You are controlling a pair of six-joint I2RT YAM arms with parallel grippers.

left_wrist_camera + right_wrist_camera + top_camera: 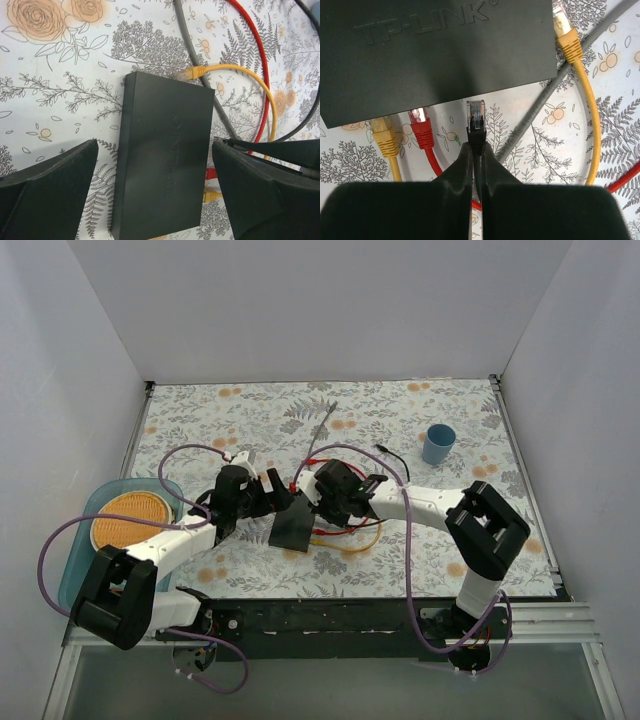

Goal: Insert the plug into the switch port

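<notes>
The flat matte-black switch box point(292, 530) lies on the floral cloth between both arms. In the right wrist view the box point(435, 55) fills the top. My right gripper point(477, 146) is shut on a black cable just behind its clear plug point(476, 114). The plug points at the box's near edge and its tip is just short of it. The ports themselves are hidden under that edge. A red plug point(420, 124) and a yellow plug point(383, 137) sit at the same edge. My left gripper point(155, 145) is open, its fingers either side of the box point(165, 150), not touching it.
A loose yellow plug point(566, 31) and a grey cable point(545, 100) lie beside the box. Red and yellow cables loop on the cloth right of it point(350, 540). A blue cup point(438, 443) stands at the back right. A teal tray with an orange disc point(125, 520) sits at the left.
</notes>
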